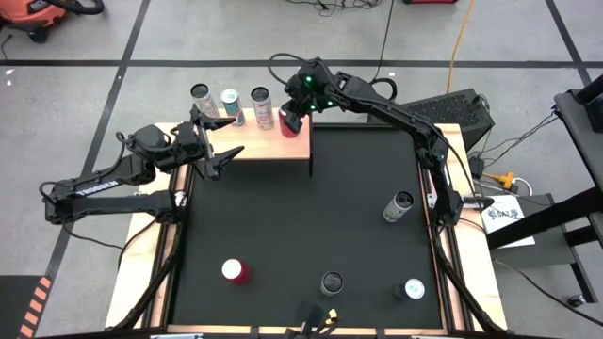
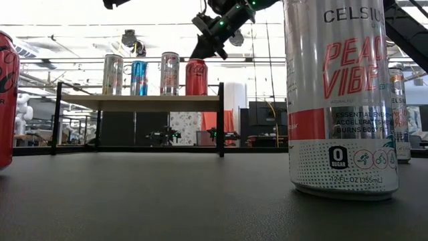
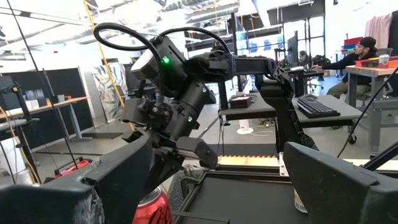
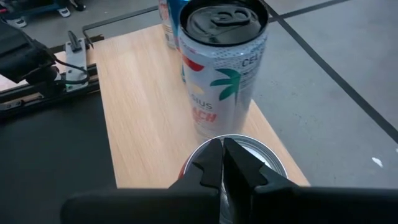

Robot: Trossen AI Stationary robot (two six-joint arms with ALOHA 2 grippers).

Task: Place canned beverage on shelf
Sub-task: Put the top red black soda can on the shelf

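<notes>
Red can [image 4: 249, 152] beneath shut right tool [image 4: 222, 163]

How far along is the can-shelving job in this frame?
Four cans stand on the pale wooden shelf, the red can being the newest. The shut right gripper hovers just above it, holding nothing. The open left gripper waits beside the shelf. Four cans, including the silver Celsius can, remain on the black table.

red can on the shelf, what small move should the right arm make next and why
Probably lift the right gripper straight up and pull back. Its fingers are shut just above the red can, which stands upright on the shelf as fourth in the row, so this placement looks done. More cans wait on the table.
</notes>
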